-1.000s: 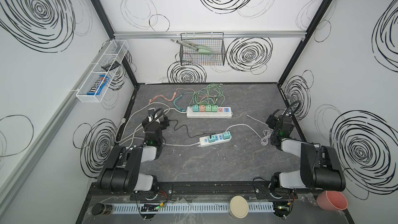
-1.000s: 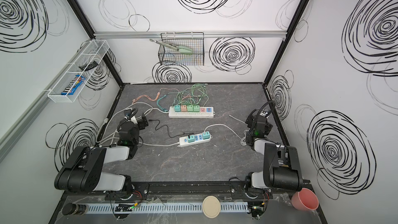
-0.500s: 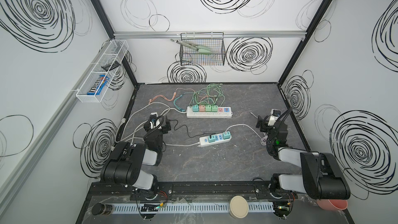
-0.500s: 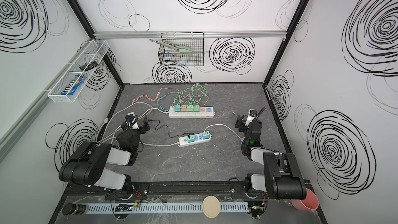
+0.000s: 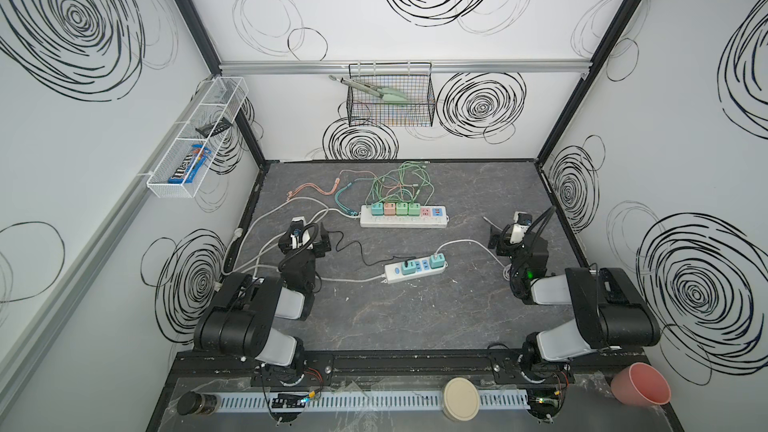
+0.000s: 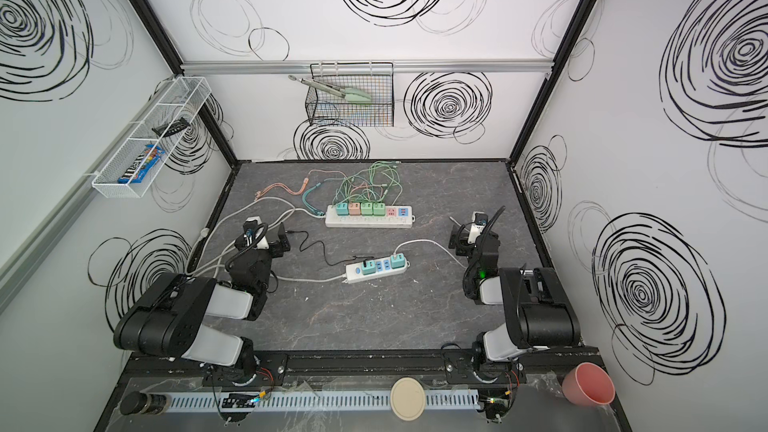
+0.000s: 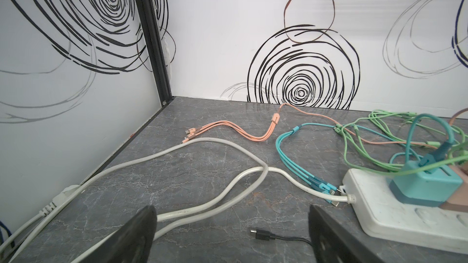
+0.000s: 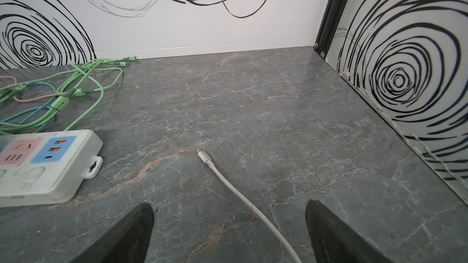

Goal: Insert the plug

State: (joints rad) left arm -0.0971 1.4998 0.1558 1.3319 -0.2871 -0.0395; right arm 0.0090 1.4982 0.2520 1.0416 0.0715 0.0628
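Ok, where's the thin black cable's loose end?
In the left wrist view, the thin black cable's loose end lies on the grey tabletop between the left gripper's open fingers, near the long white power strip.

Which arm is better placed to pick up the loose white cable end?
Right. The white cable end lies just ahead of the right gripper, whose jaws stand open; the left gripper sits far off, by the black connector.

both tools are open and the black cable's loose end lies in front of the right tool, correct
No: the black cable end lies in front of the left tool, as the left wrist view shows; the right tool faces a white cable end. Both are open.
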